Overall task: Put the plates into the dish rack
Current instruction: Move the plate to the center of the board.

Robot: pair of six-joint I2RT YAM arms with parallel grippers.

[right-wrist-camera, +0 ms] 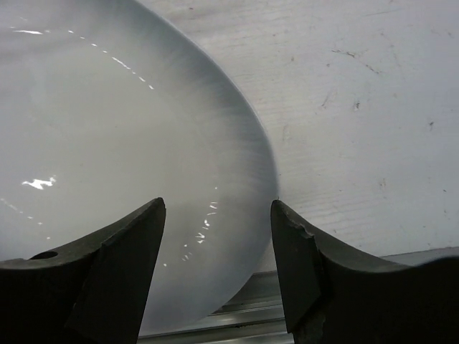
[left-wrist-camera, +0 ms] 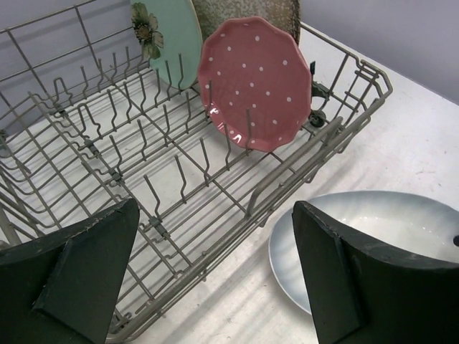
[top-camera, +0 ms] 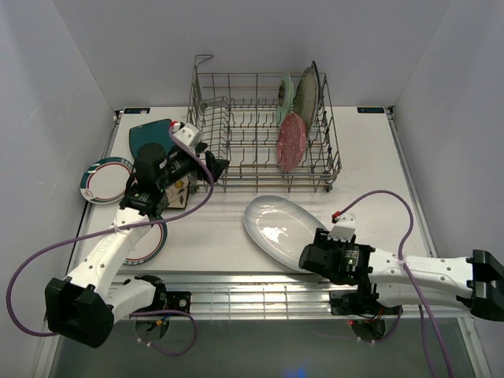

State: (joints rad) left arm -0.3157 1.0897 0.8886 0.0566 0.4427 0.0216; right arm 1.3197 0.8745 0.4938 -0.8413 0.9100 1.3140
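right jaws: spread, pinching nothing; right gripper sits over the near rim of the big white oval plate
plate place: flat on table, rim passing between the jaws, most of it beyond the fingertips
left jaws: spread, empty; left gripper above dish rack front wall, pink dotted plate ahead
risk: glossy flat rim may slip out on closing
risk 2: an edge-only pinch on such a large plate may let it tip or drop

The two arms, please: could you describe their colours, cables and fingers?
Both the left arm and right arm have white links with black joint housings, and a purple cable loops along each. The left gripper and right gripper carry broad, matte black, wedge-shaped fingers with scuffed edges.
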